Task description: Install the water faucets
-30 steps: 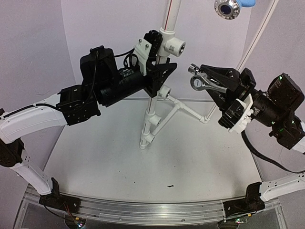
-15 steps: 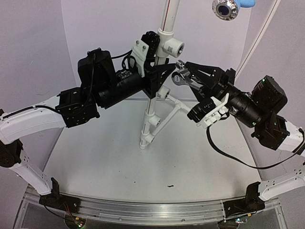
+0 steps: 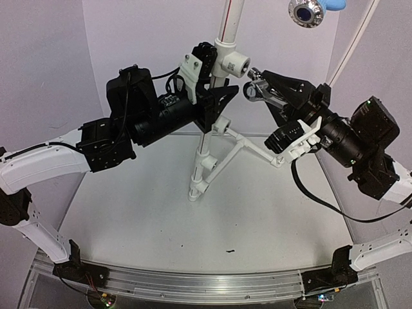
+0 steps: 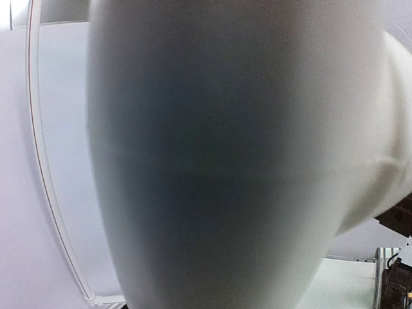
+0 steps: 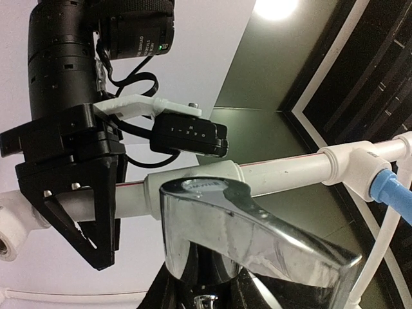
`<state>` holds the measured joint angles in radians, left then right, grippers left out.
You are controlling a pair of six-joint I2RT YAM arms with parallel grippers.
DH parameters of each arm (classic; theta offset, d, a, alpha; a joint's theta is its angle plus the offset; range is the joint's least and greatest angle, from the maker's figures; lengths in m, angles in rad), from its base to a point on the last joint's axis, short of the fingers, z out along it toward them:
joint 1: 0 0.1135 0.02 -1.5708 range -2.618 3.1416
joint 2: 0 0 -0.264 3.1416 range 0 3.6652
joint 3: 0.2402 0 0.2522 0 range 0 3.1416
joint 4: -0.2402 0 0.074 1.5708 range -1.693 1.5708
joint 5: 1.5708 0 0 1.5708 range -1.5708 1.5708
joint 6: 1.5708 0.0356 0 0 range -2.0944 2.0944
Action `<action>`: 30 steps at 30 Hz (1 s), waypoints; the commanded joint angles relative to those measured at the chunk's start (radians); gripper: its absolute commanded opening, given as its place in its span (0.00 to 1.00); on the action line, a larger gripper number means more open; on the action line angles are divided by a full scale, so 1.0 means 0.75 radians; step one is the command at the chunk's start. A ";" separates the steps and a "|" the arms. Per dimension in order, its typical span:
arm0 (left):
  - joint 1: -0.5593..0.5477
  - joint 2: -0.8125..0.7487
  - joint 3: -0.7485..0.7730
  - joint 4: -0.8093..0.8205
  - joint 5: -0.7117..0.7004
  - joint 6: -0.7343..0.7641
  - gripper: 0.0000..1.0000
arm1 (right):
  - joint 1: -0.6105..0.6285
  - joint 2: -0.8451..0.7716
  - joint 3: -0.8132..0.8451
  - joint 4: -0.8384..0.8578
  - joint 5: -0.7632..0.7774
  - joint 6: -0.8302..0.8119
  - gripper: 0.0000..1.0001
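Top external, faucet: one, shiny chrome (image 3: 251, 91); held in the air just right of and a little below the tee fitting's open socket, apart from it.
Right wrist, faucet: the flat lever handle fills the lower frame, with a white pipe run crossing behind it.
Right gripper: one (image 3: 265, 92); jaws closed on the faucet.
Tee fitting: one (image 3: 235, 63), white, its round socket facing right, mounted on the upright white pipe.
Left gripper: one (image 3: 215, 103); black jaws clamped around the white pipe (image 3: 230, 18) just below the tee fitting.
Left wrist: a blurred white pipe surface fills nearly the whole frame.
Braces: two slanted white struts (image 3: 252, 147) running from the upright down toward the table.
Blue connector: one (image 5: 390, 193), on a pipe joint at the right edge of the right wrist view.
Table: one, pale (image 3: 154, 212); the pipe's foot stands on it.
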<state>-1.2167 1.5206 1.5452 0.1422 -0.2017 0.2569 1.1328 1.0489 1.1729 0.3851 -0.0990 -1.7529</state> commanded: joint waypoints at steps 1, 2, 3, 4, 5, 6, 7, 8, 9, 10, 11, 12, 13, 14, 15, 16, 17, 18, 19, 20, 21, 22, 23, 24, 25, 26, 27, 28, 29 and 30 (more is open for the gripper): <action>-0.005 0.169 -0.115 -0.381 0.038 -0.495 0.00 | 0.002 -0.022 0.081 0.049 -0.021 0.030 0.00; -0.006 0.170 -0.115 -0.381 0.039 -0.496 0.00 | 0.002 -0.018 0.084 0.049 -0.026 0.030 0.00; -0.006 0.172 -0.115 -0.381 0.039 -0.499 0.00 | 0.001 -0.015 0.089 0.046 -0.032 0.034 0.00; -0.005 0.173 -0.115 -0.382 0.040 -0.502 0.00 | 0.001 -0.012 0.094 0.041 -0.039 0.039 0.00; -0.005 0.176 -0.114 -0.382 0.042 -0.504 0.00 | 0.001 -0.010 0.097 0.039 -0.046 0.041 0.00; -0.006 0.178 -0.113 -0.382 0.042 -0.506 0.00 | 0.001 -0.008 0.100 0.039 -0.054 0.045 0.00; -0.006 0.179 -0.113 -0.384 0.043 -0.507 0.00 | 0.002 -0.005 0.105 0.038 -0.058 0.049 0.00; -0.006 0.179 -0.113 -0.384 0.044 -0.508 0.00 | 0.002 0.000 0.110 0.036 -0.061 0.054 0.00; -0.005 0.179 -0.114 -0.384 0.046 -0.507 0.00 | 0.001 0.005 0.116 0.037 -0.065 0.060 0.00; -0.005 0.179 -0.115 -0.384 0.045 -0.508 0.00 | 0.002 0.012 0.121 0.037 -0.069 0.064 0.00; -0.005 0.177 -0.116 -0.385 0.045 -0.508 0.00 | 0.002 0.018 0.126 0.037 -0.068 0.063 0.00; -0.004 0.176 -0.117 -0.386 0.046 -0.507 0.00 | 0.002 0.026 0.127 0.037 -0.070 0.060 0.00; -0.006 0.175 -0.119 -0.386 0.045 -0.506 0.00 | 0.001 0.033 0.131 0.037 -0.070 0.062 0.00; -0.006 0.172 -0.121 -0.386 0.044 -0.505 0.00 | 0.001 0.037 0.134 0.037 -0.072 0.069 0.00; -0.006 0.172 -0.122 -0.386 0.043 -0.504 0.00 | 0.000 0.046 0.137 0.037 -0.070 0.070 0.00; -0.006 0.170 -0.124 -0.386 0.044 -0.505 0.00 | 0.000 0.051 0.138 0.037 -0.066 0.069 0.00; -0.006 0.168 -0.125 -0.386 0.046 -0.506 0.00 | 0.000 0.053 0.137 0.037 -0.064 0.069 0.00; -0.006 0.168 -0.125 -0.386 0.050 -0.506 0.00 | 0.001 0.056 0.135 0.037 -0.060 0.070 0.00; -0.006 0.168 -0.126 -0.386 0.054 -0.507 0.00 | 0.001 0.059 0.133 0.038 -0.057 0.071 0.00; -0.007 0.168 -0.127 -0.386 0.058 -0.508 0.00 | 0.000 0.061 0.134 0.040 -0.055 0.072 0.00; -0.007 0.170 -0.128 -0.386 0.060 -0.507 0.00 | 0.000 0.063 0.137 0.042 -0.058 0.074 0.00; -0.008 0.171 -0.130 -0.386 0.062 -0.506 0.00 | 0.000 0.066 0.141 0.043 -0.059 0.078 0.00; -0.009 0.172 -0.134 -0.386 0.063 -0.506 0.00 | 0.000 0.070 0.150 0.043 -0.058 0.083 0.00; -0.009 0.173 -0.136 -0.386 0.063 -0.504 0.00 | 0.000 0.075 0.162 0.043 -0.051 0.091 0.00; -0.009 0.173 -0.138 -0.386 0.062 -0.502 0.00 | 0.000 0.081 0.173 0.040 -0.044 0.102 0.00; -0.012 0.172 -0.142 -0.386 0.061 -0.501 0.00 | 0.000 0.087 0.186 0.034 -0.039 0.119 0.00; -0.012 0.170 -0.148 -0.385 0.061 -0.499 0.00 | 0.000 0.088 0.198 0.019 -0.035 0.132 0.00; -0.013 0.167 -0.154 -0.386 0.057 -0.498 0.00 | 0.001 0.088 0.205 0.007 -0.031 0.146 0.00; -0.013 0.164 -0.157 -0.387 0.057 -0.498 0.00 | -0.001 0.088 0.217 -0.016 -0.024 0.159 0.00; -0.013 0.162 -0.162 -0.387 0.056 -0.496 0.00 | -0.001 0.088 0.224 -0.032 -0.020 0.175 0.00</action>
<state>-1.2148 1.5261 1.5435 0.1532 -0.2044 0.2531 1.1328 1.1124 1.2654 0.3423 -0.1373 -1.6905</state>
